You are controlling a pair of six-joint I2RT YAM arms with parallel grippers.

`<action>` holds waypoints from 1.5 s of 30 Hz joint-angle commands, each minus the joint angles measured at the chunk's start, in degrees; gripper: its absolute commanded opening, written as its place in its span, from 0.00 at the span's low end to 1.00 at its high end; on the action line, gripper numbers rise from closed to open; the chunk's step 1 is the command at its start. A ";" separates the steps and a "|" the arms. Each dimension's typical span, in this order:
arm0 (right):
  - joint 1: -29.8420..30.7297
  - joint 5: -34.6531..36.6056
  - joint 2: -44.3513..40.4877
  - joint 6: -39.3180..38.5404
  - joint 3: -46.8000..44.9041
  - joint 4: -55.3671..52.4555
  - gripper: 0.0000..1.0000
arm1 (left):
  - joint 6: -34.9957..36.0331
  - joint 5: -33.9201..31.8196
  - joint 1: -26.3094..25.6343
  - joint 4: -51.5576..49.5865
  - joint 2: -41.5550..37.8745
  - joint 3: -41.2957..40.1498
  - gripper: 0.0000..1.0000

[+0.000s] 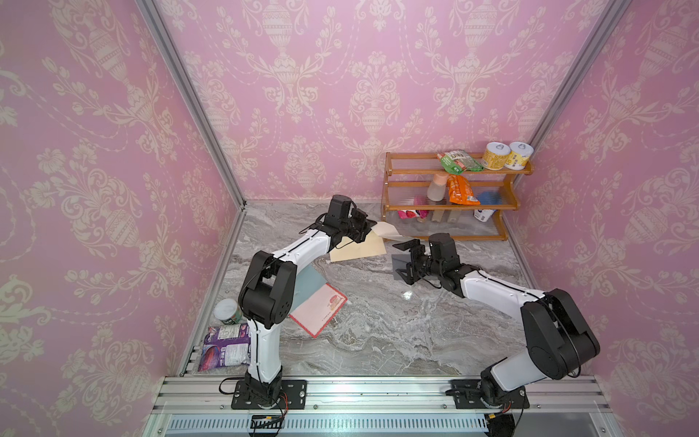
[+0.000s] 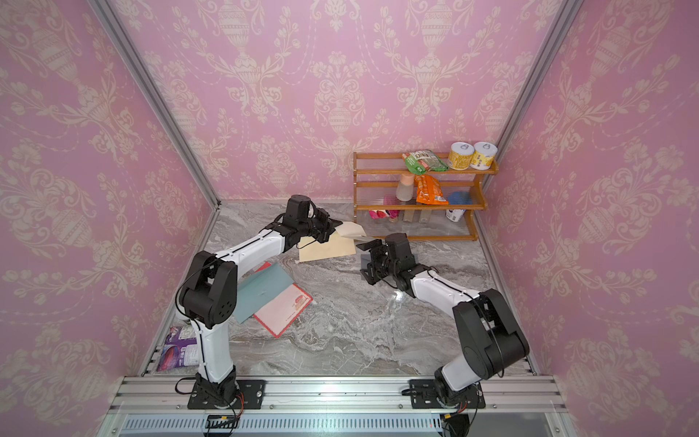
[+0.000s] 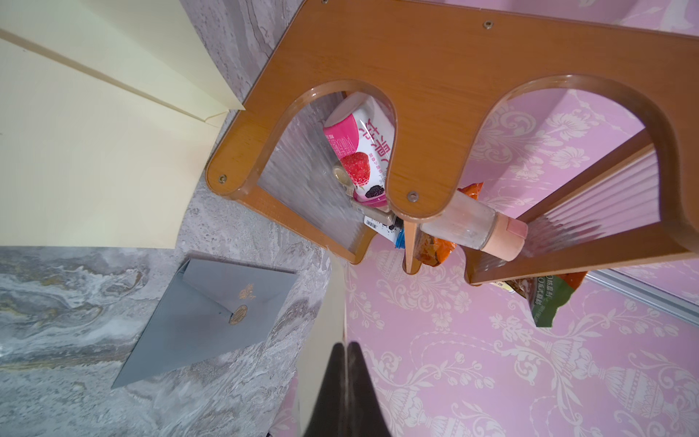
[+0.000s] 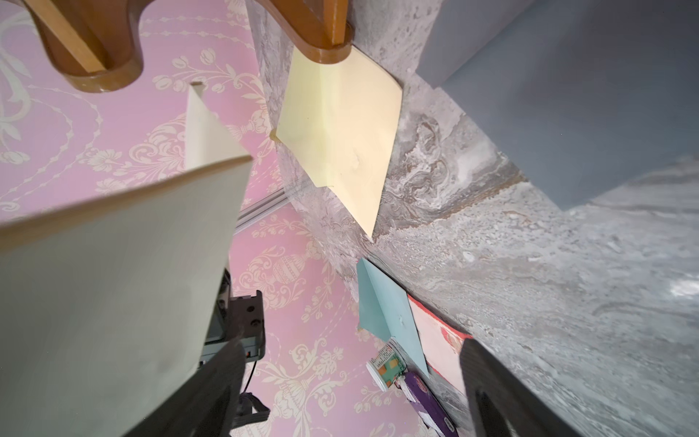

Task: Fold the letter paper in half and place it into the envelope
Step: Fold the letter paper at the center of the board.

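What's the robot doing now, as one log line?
left gripper: shut on cream paper, in the air | right gripper: jaws open, near grey envelope

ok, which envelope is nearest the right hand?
The grey envelope with the gold seal, lying right by the right hand. The cream envelope is over by the left hand; the teal sheet is back by the left arm.

Left gripper (image 1: 370, 227): jaws closed on the edge of a cream sheet (image 1: 389, 230), which is lifted off the marble table (image 1: 378, 333) above a cream envelope (image 1: 359, 250). Right gripper (image 1: 401, 260): jaws wide apart, near the sheet, with a grey envelope (image 1: 396, 263) showing between them; contact cannot be told. A teal envelope (image 1: 311, 283) overlaps a red-bordered card (image 1: 321, 311). A wooden rack (image 1: 446, 206) stands at the far right.
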 commanded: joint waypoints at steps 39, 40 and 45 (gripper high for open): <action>1.22 2.72 3.56 3.97 3.36 3.04 0.87 | -3.53 1.62 -2.09 16.15 -2.65 -10.99 0.00; 1.24 2.70 3.92 4.14 3.30 3.47 0.87 | -3.83 1.57 -2.09 16.32 -2.64 -10.98 0.00; 1.36 5.55 5.68 5.08 1.84 7.37 0.88 | -6.32 1.30 -2.24 18.39 -2.21 -10.94 0.00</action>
